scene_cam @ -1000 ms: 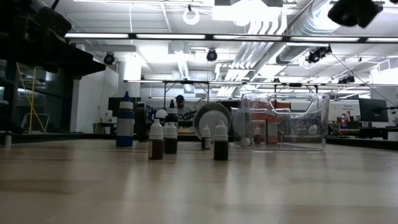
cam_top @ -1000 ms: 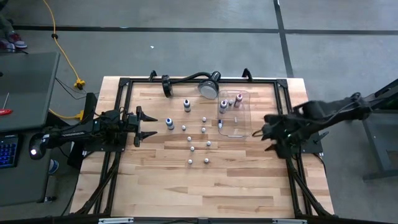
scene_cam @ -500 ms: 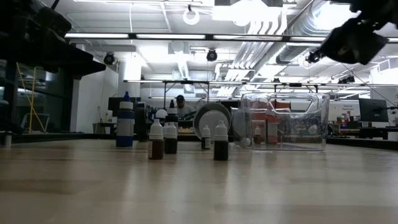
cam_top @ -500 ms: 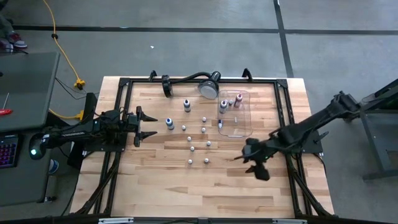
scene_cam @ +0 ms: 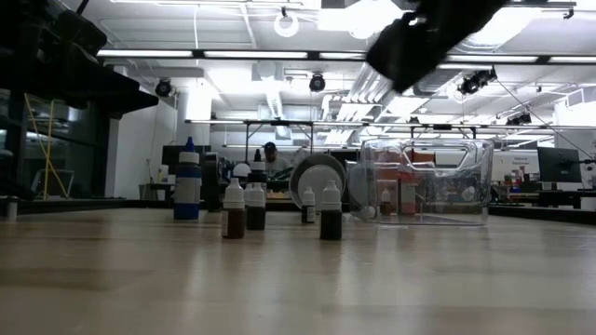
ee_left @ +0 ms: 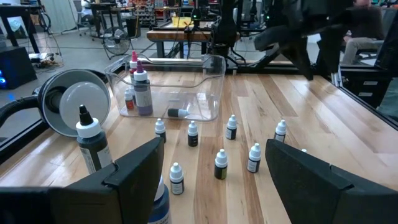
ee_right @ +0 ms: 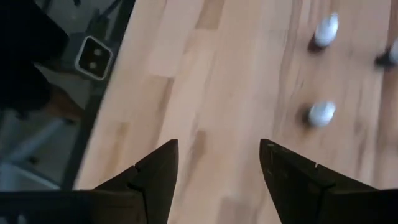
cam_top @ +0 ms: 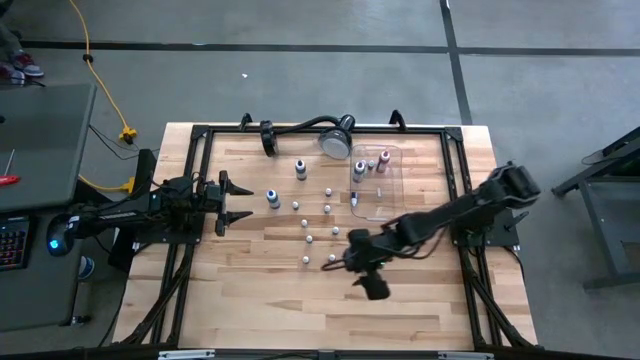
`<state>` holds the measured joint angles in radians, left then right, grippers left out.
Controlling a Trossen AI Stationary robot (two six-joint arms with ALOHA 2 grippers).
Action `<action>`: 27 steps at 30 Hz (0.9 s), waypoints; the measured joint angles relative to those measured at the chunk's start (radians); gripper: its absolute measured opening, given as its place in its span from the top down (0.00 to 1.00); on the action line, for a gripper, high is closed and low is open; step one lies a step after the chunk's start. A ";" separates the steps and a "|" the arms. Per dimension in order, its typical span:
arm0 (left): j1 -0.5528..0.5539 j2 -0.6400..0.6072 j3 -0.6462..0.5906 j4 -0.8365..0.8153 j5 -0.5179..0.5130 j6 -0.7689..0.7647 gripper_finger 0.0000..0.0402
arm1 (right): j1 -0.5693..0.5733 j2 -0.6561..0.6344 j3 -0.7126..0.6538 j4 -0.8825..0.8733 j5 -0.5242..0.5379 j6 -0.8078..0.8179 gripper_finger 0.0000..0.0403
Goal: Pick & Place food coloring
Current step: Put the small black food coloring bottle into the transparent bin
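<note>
Dark and parked at the table's left edge, the left gripper (cam_top: pixel 240 202) waits with fingers spread, holding nothing. Mid-table, the food coloring bottles (cam_top: pixel 308 239) stand scattered on the wooden table (cam_top: pixel 250 300), a few more inside the clear tray (cam_top: pixel 392 190). Just right of the nearest bottles, the right gripper (cam_top: pixel 335 264) hovers, fingers apart and empty.

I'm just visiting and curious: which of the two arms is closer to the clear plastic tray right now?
The right. The right gripper hangs open over the table just in front of the clear tray, by the small loose bottles. The left gripper waits open at the table's left edge, farther off.
</note>
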<state>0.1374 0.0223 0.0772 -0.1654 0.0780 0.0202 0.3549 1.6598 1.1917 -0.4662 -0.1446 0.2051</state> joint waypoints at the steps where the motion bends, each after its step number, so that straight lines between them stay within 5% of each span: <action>1: 0.000 0.000 0.000 0.000 0.000 0.000 0.31 | -0.005 0.030 0.036 -0.018 0.016 -0.034 0.47; 9: 0.000 0.000 0.000 0.000 0.000 0.000 0.31 | -0.054 0.201 0.221 -0.137 0.120 -0.136 0.47; 27: 0.000 0.000 0.000 0.000 0.000 0.000 0.31 | -0.152 0.244 0.230 -0.160 0.107 -0.156 0.47</action>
<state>0.1374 0.0226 0.0772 -0.1654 0.0776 0.0204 0.2032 1.9041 1.4220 -0.6258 -0.0375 0.0493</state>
